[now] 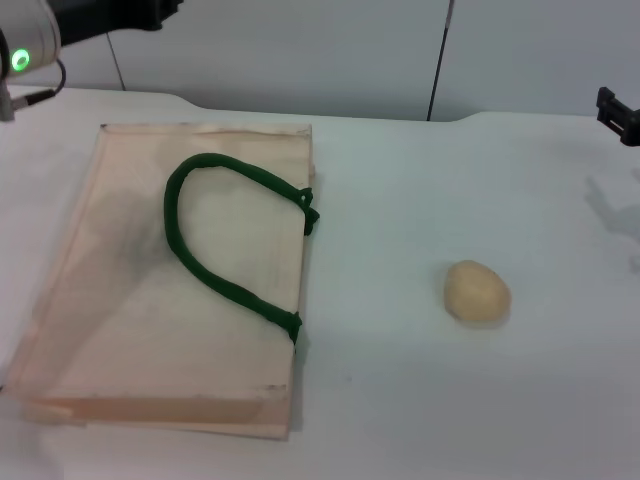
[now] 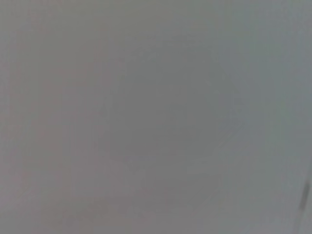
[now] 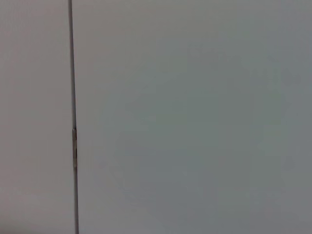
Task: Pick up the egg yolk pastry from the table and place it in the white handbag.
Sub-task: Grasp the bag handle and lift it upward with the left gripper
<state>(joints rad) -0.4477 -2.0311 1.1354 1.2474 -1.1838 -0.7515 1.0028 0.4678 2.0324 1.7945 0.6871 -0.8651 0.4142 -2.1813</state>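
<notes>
The egg yolk pastry (image 1: 477,291), a small pale yellow-beige ball, sits on the white table right of centre. The white handbag (image 1: 130,300) lies flat on the left of the table, cream-peach fabric with a dark green loop handle (image 1: 215,255) resting on top. Part of my left arm (image 1: 30,40) shows at the top left corner, above the bag's far end. Part of my right arm (image 1: 618,112) shows at the right edge, far from the pastry. Only the right gripper's fingers show. Both wrist views show only a plain grey wall.
The white table (image 1: 420,400) runs to a grey panelled wall (image 1: 350,50) at the back. A dark vertical seam (image 3: 73,117) shows in the right wrist view.
</notes>
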